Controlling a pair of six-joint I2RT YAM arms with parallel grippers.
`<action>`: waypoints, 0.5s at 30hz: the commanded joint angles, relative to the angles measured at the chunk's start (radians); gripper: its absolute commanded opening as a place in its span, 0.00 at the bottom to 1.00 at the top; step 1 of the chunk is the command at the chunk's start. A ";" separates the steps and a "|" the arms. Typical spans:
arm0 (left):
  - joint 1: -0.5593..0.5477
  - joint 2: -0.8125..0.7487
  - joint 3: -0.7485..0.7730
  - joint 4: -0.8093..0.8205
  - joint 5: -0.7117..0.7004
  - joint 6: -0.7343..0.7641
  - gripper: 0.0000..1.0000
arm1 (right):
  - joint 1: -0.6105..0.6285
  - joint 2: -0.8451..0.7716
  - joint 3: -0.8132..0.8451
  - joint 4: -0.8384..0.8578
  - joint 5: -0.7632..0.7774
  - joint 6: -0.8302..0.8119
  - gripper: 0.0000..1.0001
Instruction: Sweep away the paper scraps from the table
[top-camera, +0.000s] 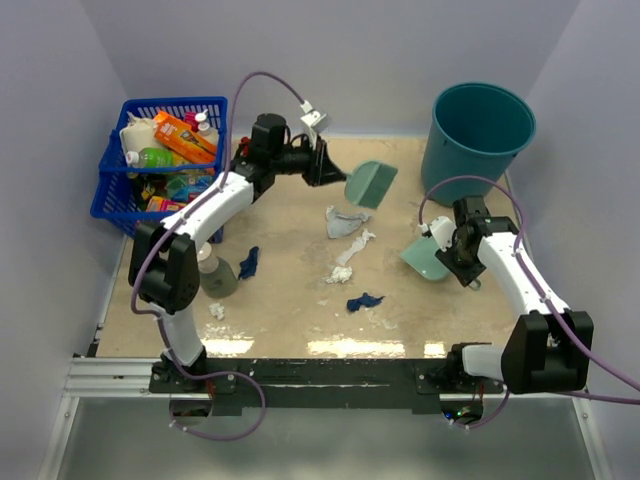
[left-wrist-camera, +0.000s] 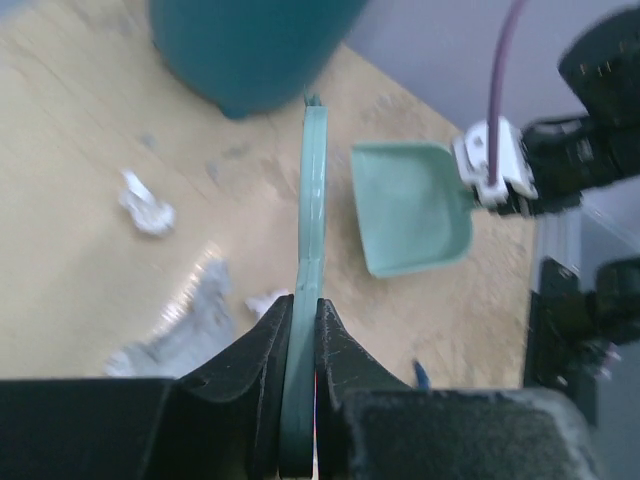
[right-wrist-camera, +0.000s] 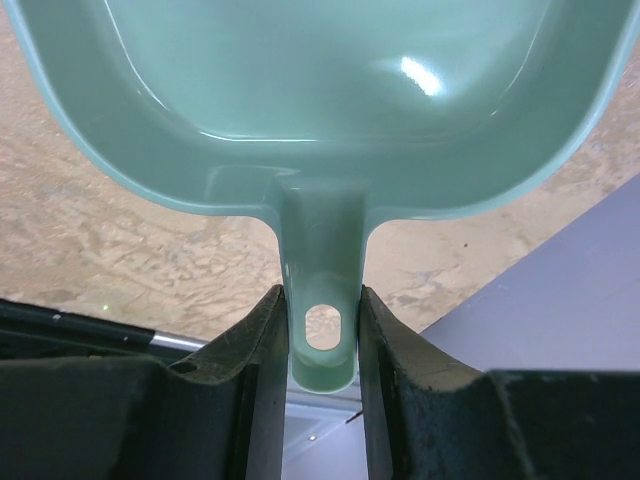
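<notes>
Several paper scraps lie mid-table: a grey-white one (top-camera: 345, 222), white bits (top-camera: 341, 272), a navy one (top-camera: 364, 300) and another navy one (top-camera: 248, 262) at the left. My left gripper (top-camera: 328, 165) (left-wrist-camera: 303, 305) is at the back centre, shut on the teal hand brush (top-camera: 370, 183) (left-wrist-camera: 312, 200), which the left wrist view shows edge-on. My right gripper (top-camera: 449, 252) (right-wrist-camera: 320, 300) is shut on the handle of the teal dustpan (top-camera: 424, 258) (right-wrist-camera: 320, 90), held low over the sandy table (top-camera: 280, 305) at the right. The left wrist view also shows scraps (left-wrist-camera: 145, 205) and the dustpan (left-wrist-camera: 410, 205).
A teal bucket (top-camera: 480, 135) (left-wrist-camera: 250, 50) stands at the back right corner. A blue basket (top-camera: 115, 170) full of packets sits at the back left. A clear bottle (top-camera: 215, 272) stands by the left arm. A black rail (top-camera: 310, 372) runs along the front edge.
</notes>
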 joint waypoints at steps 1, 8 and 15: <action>0.012 0.122 0.212 0.046 -0.202 0.069 0.00 | 0.001 -0.012 -0.021 0.100 0.034 -0.052 0.00; -0.001 0.379 0.456 0.211 -0.237 -0.034 0.00 | 0.007 0.005 -0.006 0.068 -0.019 0.000 0.00; -0.041 0.480 0.441 0.195 -0.369 -0.017 0.00 | 0.007 0.005 -0.002 0.047 -0.062 0.040 0.00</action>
